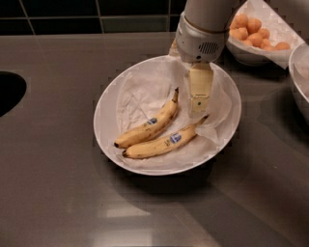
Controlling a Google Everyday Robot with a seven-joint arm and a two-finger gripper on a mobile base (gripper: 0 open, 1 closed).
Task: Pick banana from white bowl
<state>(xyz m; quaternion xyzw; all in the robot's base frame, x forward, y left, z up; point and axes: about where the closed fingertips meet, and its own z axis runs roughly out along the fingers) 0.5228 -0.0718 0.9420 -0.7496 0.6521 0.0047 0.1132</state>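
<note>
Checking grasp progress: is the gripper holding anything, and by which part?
Nothing. The gripper hangs over the white bowl; the banana and longer banana lie inside.

A kitchen is shown by the dark counter [58,193], far tiled wall [72,14] and left sink [7,91]; the gripper [199,111] is held over the white bowl [100,120].

Brown-speckled yellow banana [163,116], blue sticker [152,120]; white bowl [98,120]; seemingly cream tool [198,109] above it.
</note>
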